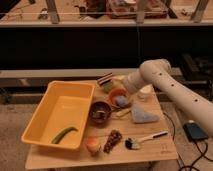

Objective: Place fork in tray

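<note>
The gripper [120,86] hovers at the back of the counter [150,150] just right of what looks like a striped, box-like item.

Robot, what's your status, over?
Gripper beside orange bowl. Fork not in yellow tray; can't spot it among the dishes. Only a green pod in tray.

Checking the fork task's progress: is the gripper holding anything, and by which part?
Cannot tell. The gripper is high over the orange bowl, beyond the brown bowl, and no held thing shows.
</note>
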Robot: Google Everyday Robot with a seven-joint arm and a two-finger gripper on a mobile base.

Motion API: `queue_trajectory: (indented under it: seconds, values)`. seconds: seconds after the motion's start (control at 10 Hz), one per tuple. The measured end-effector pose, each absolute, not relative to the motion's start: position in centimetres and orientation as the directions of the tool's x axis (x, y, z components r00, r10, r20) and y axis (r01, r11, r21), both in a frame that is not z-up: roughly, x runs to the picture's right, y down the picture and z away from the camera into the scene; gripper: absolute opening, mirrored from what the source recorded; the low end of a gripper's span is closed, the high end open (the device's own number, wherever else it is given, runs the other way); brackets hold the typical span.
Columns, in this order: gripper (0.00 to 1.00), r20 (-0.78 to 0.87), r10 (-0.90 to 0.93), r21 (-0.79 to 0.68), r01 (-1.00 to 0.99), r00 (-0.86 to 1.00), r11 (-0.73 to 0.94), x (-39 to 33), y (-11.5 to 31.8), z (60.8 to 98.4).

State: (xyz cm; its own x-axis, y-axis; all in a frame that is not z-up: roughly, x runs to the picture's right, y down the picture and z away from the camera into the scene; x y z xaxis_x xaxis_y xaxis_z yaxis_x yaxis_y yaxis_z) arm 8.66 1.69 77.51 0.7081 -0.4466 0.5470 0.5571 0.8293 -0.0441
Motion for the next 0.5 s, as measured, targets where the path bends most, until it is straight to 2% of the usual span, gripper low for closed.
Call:
queue_trajectory:
  seconds: [0.2, 0.5]
  values:
    - [0.8, 0.555, -0.485, -0.063, 0.616, 0.676, 0.785, 8.6, 4.2, 78.8]
    - [0.8, 0.57, -0.523, -0.032, 0.653, 0.633, 0.756, 8.6, 6.0, 78.4]
